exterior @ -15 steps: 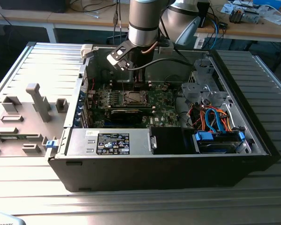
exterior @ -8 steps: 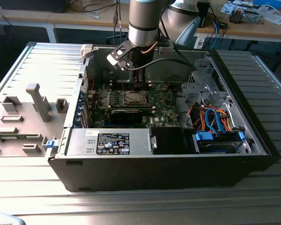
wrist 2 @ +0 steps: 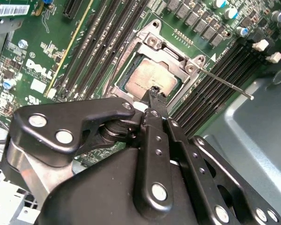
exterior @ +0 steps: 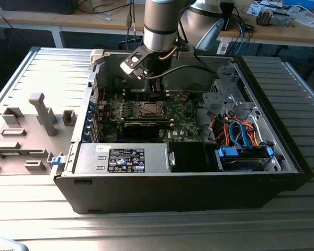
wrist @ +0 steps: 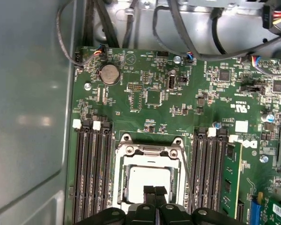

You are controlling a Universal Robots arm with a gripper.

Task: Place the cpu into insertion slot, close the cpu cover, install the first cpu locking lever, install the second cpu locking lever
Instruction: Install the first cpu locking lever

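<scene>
Your black gripper (wrist 2: 153, 93), fingertips pressed together, points at the flat silvery square cpu (wrist 2: 149, 78) (thin silver metal cpu cover (wrist: 148, 151) frames it); white lettering (wrist 2: 40, 69) marks the green motherboard (wrist: 189, 91).

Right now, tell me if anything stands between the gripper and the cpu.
Nothing visible does. In the second wrist view the gripper hangs straight over the cpu. The cover frames the cpu's edges and leaves its top bare. A thin lever sticks out to one side, away from the gripper.
</scene>
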